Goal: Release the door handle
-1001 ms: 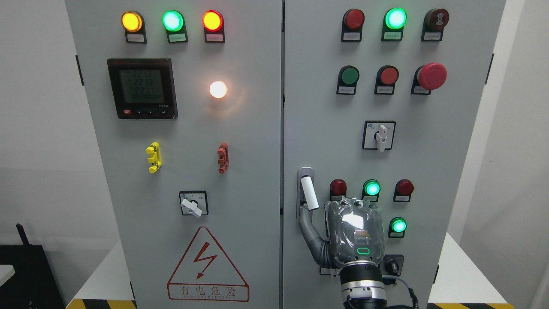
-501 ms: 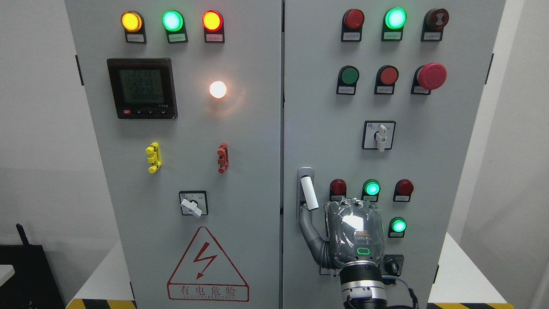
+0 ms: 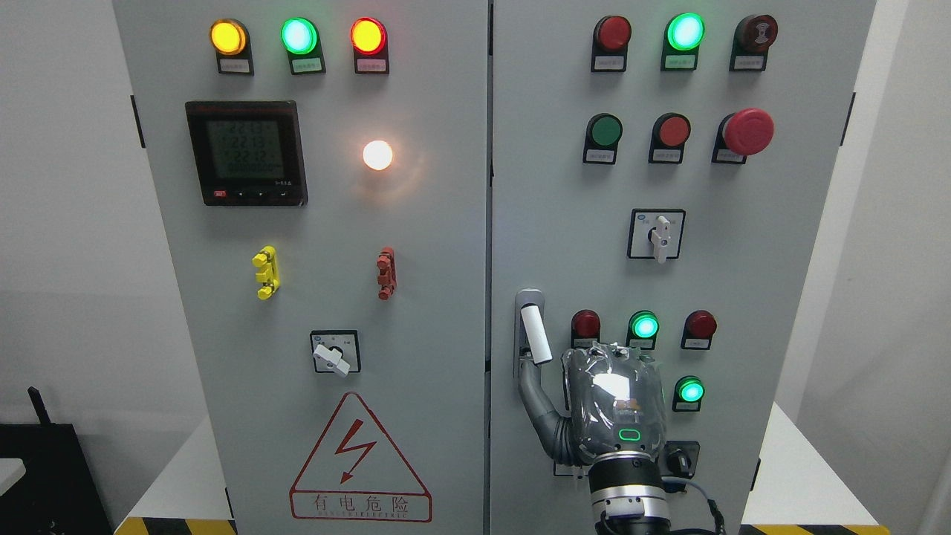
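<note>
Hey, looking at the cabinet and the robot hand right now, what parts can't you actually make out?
- Head view: the right hand's fingers, hidden behind its own back.
- Head view: thumb's contact with the door handle, unclear.
- Head view: the black knob, partly behind the wrist.
- Head view: lamp labels, too small.

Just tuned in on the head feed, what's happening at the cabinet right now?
One arm, entering at the bottom edge right of the middle, has its right hand raised against the right cabinet door, just beside the white door handle. The thumb reaches up to the handle's lower end; whether it touches is unclear. The handle juts out, slightly tilted. The other arm is out of view.
</note>
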{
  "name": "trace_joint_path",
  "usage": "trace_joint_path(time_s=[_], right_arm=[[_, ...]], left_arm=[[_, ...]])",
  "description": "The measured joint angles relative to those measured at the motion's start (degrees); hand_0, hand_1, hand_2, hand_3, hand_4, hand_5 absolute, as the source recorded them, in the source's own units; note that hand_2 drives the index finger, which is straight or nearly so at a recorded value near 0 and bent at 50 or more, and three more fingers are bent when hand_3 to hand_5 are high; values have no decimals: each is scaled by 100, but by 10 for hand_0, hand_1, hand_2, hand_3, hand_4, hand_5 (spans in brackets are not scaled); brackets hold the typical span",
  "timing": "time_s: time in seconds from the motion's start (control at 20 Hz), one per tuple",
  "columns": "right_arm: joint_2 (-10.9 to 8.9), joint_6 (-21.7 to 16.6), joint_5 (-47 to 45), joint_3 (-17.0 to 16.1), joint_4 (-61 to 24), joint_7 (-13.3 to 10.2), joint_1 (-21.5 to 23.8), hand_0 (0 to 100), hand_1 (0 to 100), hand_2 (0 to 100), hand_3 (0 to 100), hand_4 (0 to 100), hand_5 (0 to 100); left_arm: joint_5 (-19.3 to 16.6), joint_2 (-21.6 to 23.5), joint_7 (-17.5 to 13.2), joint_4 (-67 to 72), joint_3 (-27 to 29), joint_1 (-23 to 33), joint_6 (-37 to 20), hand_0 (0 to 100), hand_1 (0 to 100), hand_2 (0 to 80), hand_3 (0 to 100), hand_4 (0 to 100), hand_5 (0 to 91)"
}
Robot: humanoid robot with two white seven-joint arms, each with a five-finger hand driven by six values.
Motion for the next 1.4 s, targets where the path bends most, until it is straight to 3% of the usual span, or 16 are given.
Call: trace_joint_path(time_s=[1.4], right_arm=[[4,62,-5,-51,-6,1,-13,585,0,1000,1000,1000,938]], left_arm=[[-1,0,0,0,-1,0,0,120,389,0,0,0,0]])
